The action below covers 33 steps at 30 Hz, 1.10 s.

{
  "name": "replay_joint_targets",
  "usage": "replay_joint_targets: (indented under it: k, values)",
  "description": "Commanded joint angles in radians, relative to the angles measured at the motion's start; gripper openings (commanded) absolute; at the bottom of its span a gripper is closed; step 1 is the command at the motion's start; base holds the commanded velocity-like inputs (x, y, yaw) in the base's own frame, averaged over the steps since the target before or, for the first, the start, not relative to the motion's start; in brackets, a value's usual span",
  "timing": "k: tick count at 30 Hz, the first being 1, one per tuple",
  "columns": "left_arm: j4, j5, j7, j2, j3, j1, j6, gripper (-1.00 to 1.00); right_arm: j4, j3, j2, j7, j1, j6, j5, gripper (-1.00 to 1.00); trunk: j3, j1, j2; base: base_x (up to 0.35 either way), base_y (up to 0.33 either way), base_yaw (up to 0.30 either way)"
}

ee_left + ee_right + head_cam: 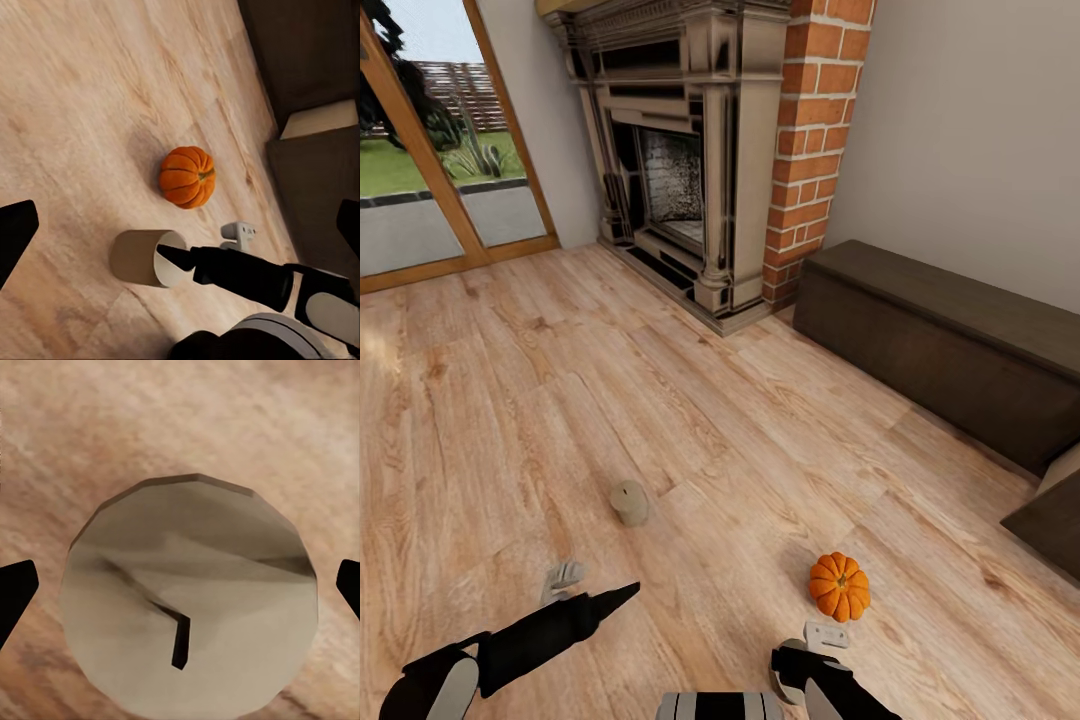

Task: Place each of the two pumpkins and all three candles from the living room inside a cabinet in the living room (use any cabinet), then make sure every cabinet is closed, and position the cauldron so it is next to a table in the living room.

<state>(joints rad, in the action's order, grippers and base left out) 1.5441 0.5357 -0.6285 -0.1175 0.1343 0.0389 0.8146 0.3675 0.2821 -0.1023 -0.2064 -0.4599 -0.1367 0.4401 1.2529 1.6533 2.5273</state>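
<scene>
- Floor [560, 400]: pale wood planks run under both pincers and carry all the loose items.
- Fireplace [690, 170]: a beige stone surround with a red brick column beside it. It stands well ahead of the left pincer [181, 227] and the right pincer [181, 589].
- Cabinet [950, 330]: a long, low, dark-brown unit against the wall, ahead of the right pincer and well off to its right. One drawer at the near end is pulled out, showing a pale interior.
- Pumpkin [839, 587]: orange and ribbed, it sits upright on the floor just ahead of the right pincer, apart from it. It is well to the right of the left pincer.
- Candle [187, 600]: a stubby beige cylinder standing upright directly under the right pincer, its dark wick facing the wrist camera.
- Second candle [628, 502]: it stands on the floor ahead of the left pincer, slightly to its right and clear of it.
- Right pincer: the fingertips [16, 589] are spread wide, one on either side of the candle. No contact is visible.
- Left pincer: the fingertips [15, 232] are spread wide, with nothing held between them.
</scene>
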Motion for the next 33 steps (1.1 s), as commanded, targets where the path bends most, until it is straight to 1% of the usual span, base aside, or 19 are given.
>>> replay_joint_targets:
  k: [1, 6, 11, 12, 14, 21, 27, 30, 33]
  values:
    - [0.002, 0.002, -0.027, -0.005, 0.001, 0.000, 0.006, 1.00, 0.002, 0.008, 0.001, -0.008, 0.000, -0.005, 0.007, 1.00, 0.001, 0.000, 0.000, 0.000, 0.000, 0.000]
    - [0.006, 0.001, -0.091, -0.012, 0.002, -0.002, 0.008, 1.00, 0.002, 0.008, 0.001, -0.005, 0.000, -0.005, 0.006, 1.00, 0.001, 0.000, 0.000, 0.000, 0.000, 0.000]
    - [0.006, 0.001, -0.117, -0.014, 0.003, -0.003, 0.008, 1.00, 0.002, 0.008, 0.001, -0.003, 0.000, -0.004, 0.006, 1.00, 0.001, 0.000, 0.000, 0.000, 0.000, 0.000]
    - [0.007, 0.001, -0.123, -0.015, 0.003, -0.003, 0.008, 1.00, 0.002, 0.008, 0.001, -0.003, 0.000, -0.004, 0.006, 1.00, 0.005, 0.000, 0.001, 0.000, 0.000, 0.000]
    - [0.007, 0.002, -0.129, -0.017, 0.004, -0.003, 0.009, 1.00, 0.002, 0.008, 0.001, -0.002, 0.000, -0.004, 0.006, 1.00, 0.012, 0.001, 0.001, 0.000, 0.000, 0.000]
    - [0.007, 0.003, -0.154, -0.023, 0.004, -0.004, 0.012, 1.00, 0.002, 0.008, 0.001, 0.000, 0.000, -0.004, 0.006, 1.00, 0.012, 0.001, 0.001, 0.000, 0.000, 0.000]
    - [0.007, 0.003, -0.159, -0.024, 0.004, -0.004, 0.012, 1.00, 0.002, 0.008, 0.001, 0.001, 0.000, -0.004, 0.007, 1.00, 0.012, 0.001, 0.001, 0.000, 0.000, 0.000]
    - [0.006, 0.003, -0.160, -0.024, 0.004, -0.004, 0.012, 1.00, 0.002, 0.007, 0.001, 0.001, 0.000, -0.004, 0.008, 1.00, 0.024, 0.003, 0.002, 0.000, 0.000, 0.000]
    - [0.006, 0.003, -0.160, -0.024, 0.004, -0.004, 0.012, 1.00, 0.002, 0.007, 0.001, 0.001, 0.000, -0.004, 0.008, 1.00, 0.024, 0.003, 0.002, 0.000, 0.000, 0.000]
